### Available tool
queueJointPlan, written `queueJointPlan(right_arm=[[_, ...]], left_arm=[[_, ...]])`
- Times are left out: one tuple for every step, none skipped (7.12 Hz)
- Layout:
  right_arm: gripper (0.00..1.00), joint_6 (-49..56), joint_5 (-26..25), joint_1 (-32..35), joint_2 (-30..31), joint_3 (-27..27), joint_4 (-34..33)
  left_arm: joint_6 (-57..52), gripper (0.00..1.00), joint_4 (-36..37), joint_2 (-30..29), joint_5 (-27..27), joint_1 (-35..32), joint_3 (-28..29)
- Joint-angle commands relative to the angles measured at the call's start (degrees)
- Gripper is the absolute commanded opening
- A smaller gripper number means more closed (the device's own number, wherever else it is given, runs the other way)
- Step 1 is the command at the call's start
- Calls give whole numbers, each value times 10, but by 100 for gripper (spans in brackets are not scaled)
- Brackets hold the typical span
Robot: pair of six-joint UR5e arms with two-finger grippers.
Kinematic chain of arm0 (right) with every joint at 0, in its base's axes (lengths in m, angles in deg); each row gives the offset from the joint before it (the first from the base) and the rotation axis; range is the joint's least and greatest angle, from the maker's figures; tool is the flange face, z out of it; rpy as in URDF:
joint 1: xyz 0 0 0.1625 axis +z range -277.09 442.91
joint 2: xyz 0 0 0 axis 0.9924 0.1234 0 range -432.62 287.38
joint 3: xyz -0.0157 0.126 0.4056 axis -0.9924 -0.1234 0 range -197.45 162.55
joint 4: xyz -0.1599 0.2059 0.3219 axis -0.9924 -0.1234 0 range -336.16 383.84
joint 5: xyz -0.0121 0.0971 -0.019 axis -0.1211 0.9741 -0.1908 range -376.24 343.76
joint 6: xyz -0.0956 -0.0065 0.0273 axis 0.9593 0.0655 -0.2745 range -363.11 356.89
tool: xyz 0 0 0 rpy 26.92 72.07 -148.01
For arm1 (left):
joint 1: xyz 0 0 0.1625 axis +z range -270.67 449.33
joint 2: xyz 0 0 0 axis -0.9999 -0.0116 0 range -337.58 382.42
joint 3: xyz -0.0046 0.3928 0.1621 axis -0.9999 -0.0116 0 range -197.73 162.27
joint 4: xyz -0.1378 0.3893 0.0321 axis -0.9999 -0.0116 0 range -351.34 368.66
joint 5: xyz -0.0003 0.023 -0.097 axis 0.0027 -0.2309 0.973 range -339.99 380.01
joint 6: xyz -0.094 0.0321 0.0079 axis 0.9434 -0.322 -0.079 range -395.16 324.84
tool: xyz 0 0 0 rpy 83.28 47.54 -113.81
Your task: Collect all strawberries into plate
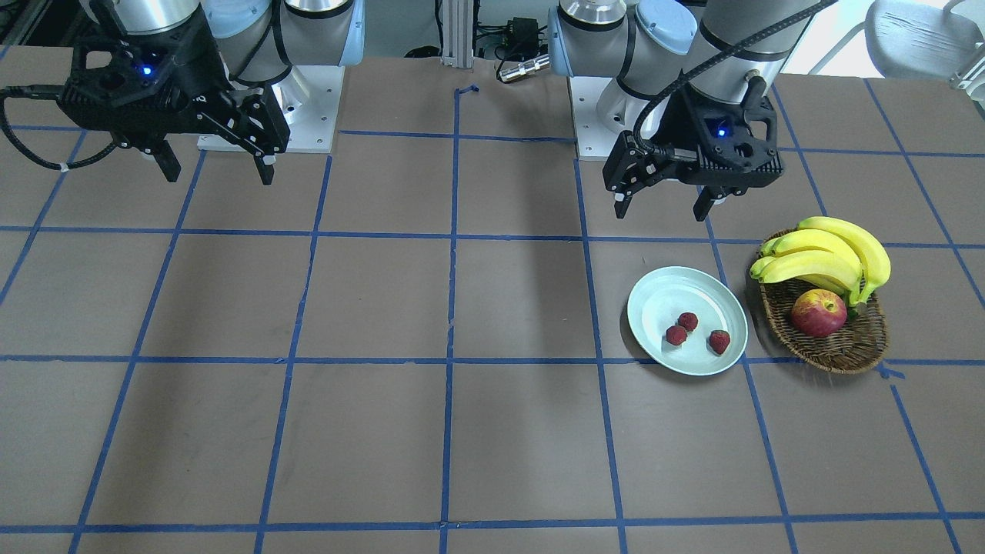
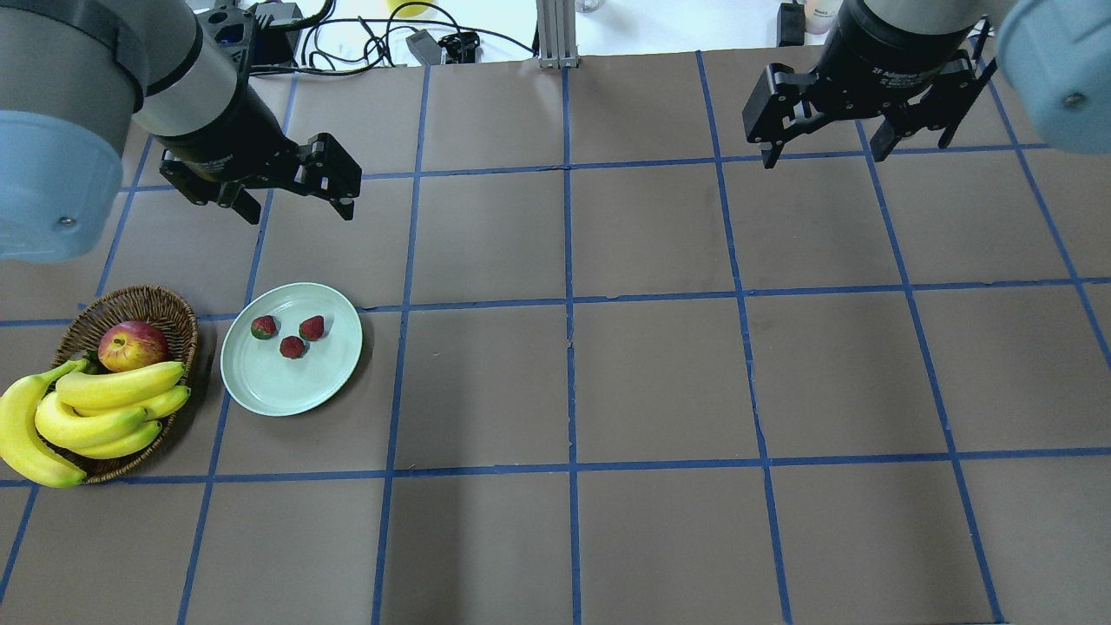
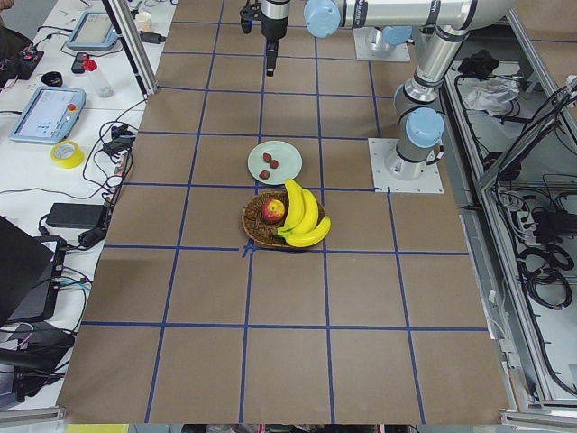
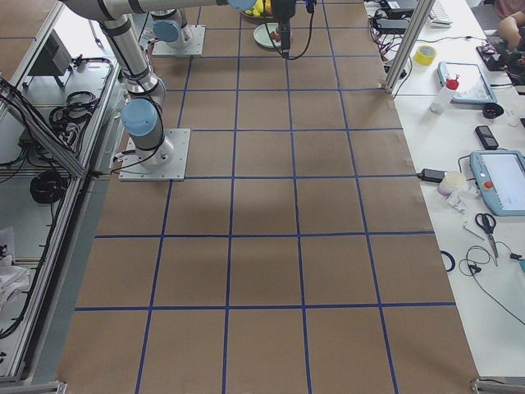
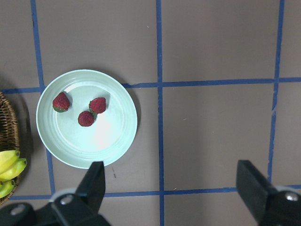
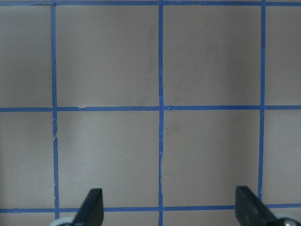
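We find all three strawberries on the plate, which rests on the surface. Just beside it, a wicker basket holds an apple and bananas. The left claw hangs open nearby; the right claw hangs open well apart.

We hold both arms raised, well apart; left gripper and right gripper point downward, jaws spread wide.

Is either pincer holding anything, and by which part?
Nothing is held: left pincer and right pincer are both open and empty; the strawberries lie on the plate.
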Motion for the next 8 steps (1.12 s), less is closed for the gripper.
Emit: queueJointPlan(right_arm=[[100,0,0,0,0,0,-1],[100,0,0,0,0,-1,0],[100,0,0,0,0,-1,0],[100,0,0,0,0,0,0],[100,0,0,0,0,0,-1],[100,0,0,0,0,0,-1],[100,0,0,0,0,0,0],[100,0,0,0,0,0,0]], left_arm=[[15,100,2,7,1,-5,1],[20,100,2,11,2,-5,1],[21,100,2,11,1,-5,1],[21,100,2,14,0,-5,5],[21,100,-2,13,-1,-5,10],[21,100,0,16,1,-5,11],[21,100,-1,13,1,-5,16],[20,100,-2,13,0,-5,15]])
